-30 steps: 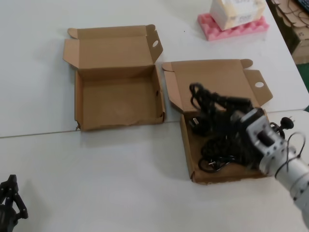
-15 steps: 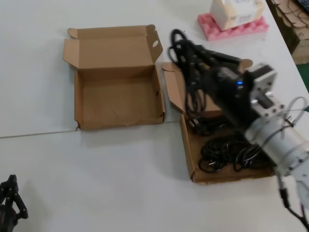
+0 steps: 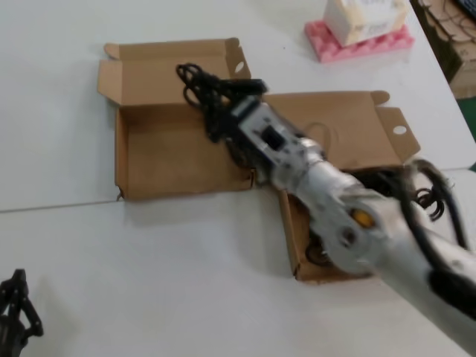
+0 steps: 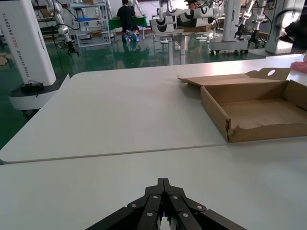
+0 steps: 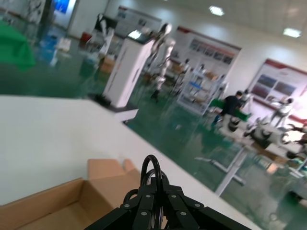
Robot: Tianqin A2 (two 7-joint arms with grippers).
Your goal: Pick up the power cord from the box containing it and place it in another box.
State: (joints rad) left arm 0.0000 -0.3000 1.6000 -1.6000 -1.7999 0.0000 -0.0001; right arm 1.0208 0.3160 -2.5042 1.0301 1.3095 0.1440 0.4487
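Two boxes point(image 3: 178, 160) point(image 3: 335, 141), one power cord point(image 3: 204, 89)

Place: a robotics lab or factory test hall.
Floor: glossy green floor point(image 4: 120, 55), lit by ceiling panels.
Machines: white robot pedestals point(image 4: 26, 45) and arm rigs point(image 5: 160, 52) standing in rows.
Walls: display posters point(image 5: 208, 48).
Furniture: white bench point(image 4: 120, 110), metal shelving point(image 4: 88, 21).
People: a worker point(image 4: 128, 17) at a far station.

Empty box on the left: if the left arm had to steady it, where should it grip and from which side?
Probably the bare front wall of the empty box, from the robot's near side, jaws straddling the thin upright edge. The lid stands behind, and the right gripper holds the power cord over the back. The left gripper is parked near-left.
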